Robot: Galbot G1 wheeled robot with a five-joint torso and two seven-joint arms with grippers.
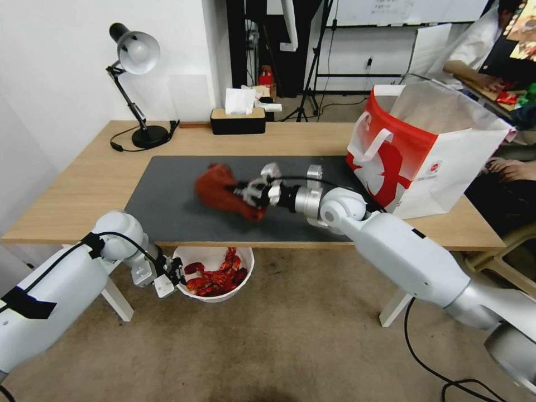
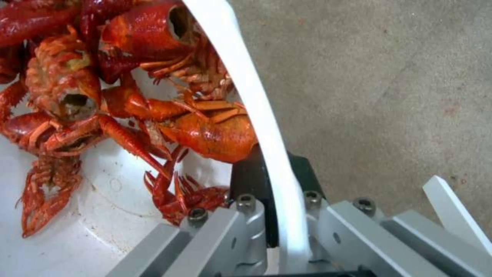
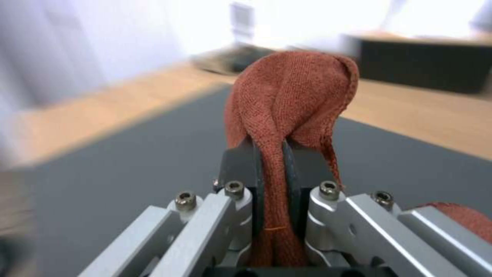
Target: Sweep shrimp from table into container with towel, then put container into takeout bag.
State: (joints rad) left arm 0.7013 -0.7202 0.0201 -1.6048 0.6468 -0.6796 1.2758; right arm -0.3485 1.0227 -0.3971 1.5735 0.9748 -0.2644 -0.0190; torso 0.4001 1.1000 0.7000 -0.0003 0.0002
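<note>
The light-wood table (image 1: pixel 84 184), topped by a dark grey mat (image 1: pixel 167 206), is seen with no crayfish left on it, so the sweeping step is judged done. The red-and-white takeout bag (image 1: pixel 413 162) is stood open at the robot's right end of the table; being thin-walled and boxy, it is judged light and easily tipped, so anything lowered in is best brought down through the open top without brushing the sides. Below the table's near edge, the round white plastic container (image 1: pixel 215 296) is held over the floor by the left gripper (image 1: pixel 173 277), whose jaws are pinched on the rolled rim, one finger inside the wall and one outside. The container is judged stiff but somewhat flexible at the rim, and bottom-heavy with its load, so a single-sided rim hold may let it sag or tilt; it is best kept level. The crayfish (image 2: pixel 153 104), hard-shelled, glossy and probably greasy, are piled loosely inside and could slide if it is tipped. Above the mat, the rust-brown towel (image 3: pixel 292 100) is held bunched by the right gripper (image 1: pixel 252 195), the jaws pressed together on a fold; soft, limp and light, it is held securely anywhere.
</note>
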